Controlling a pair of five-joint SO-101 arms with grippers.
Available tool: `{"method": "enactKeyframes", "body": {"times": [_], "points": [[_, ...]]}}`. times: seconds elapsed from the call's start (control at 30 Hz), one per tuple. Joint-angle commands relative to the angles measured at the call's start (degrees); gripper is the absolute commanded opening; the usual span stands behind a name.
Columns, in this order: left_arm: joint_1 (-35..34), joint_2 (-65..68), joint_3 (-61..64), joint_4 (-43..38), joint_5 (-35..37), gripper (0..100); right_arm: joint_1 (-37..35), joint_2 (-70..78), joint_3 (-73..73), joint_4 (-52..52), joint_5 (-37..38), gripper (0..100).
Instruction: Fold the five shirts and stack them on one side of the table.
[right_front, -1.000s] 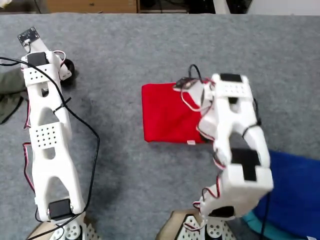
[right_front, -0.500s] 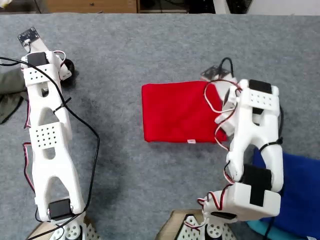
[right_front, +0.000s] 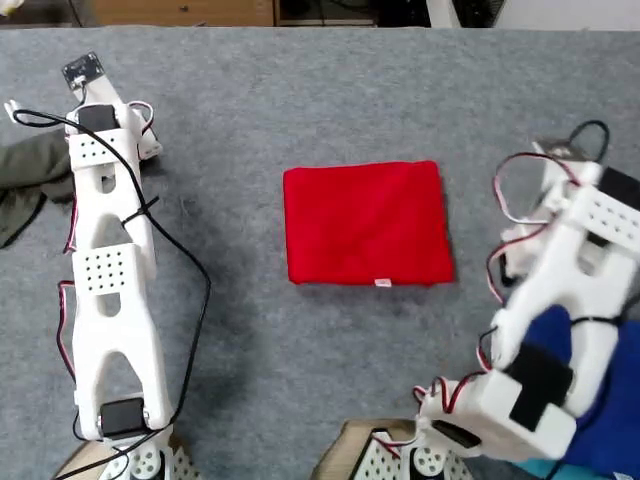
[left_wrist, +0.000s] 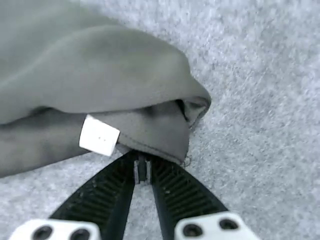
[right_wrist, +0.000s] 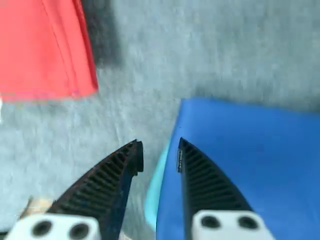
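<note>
We judge one red shirt done: it lies folded mid-worktop. Well to its left, the left gripper is closed at the hem of the crumpled grey shirt. To its right, the right gripper hangs narrowly parted over the blue shirt — no stack yet.

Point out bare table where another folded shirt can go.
Bare grey felt table lies between the white left arm and the folded red shirt, and along the far side beyond that shirt. Crowded: the crumpled olive-grey shirt at the left edge; the white right arm over the blue shirt.
</note>
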Motion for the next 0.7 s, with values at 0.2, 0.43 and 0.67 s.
{"method": "enactKeyframes", "body": {"times": [0.2, 0.43, 0.67], "points": [[5.71, -4.79, -12.4, 14.07, -0.44, 2, -1.8, -15.6, 2.77, -2.55, 1.32, 14.0], [8.97, -8.31, -10.73, 18.29, -7.21, 2, -10.51, -19.82, 7.96, -2.55, -23.3, 29.7], [8.88, -18.86, 1.14, 18.29, -11.96, 2, -22.55, -17.71, 15.69, -15.82, -47.74, 40.1]]}}
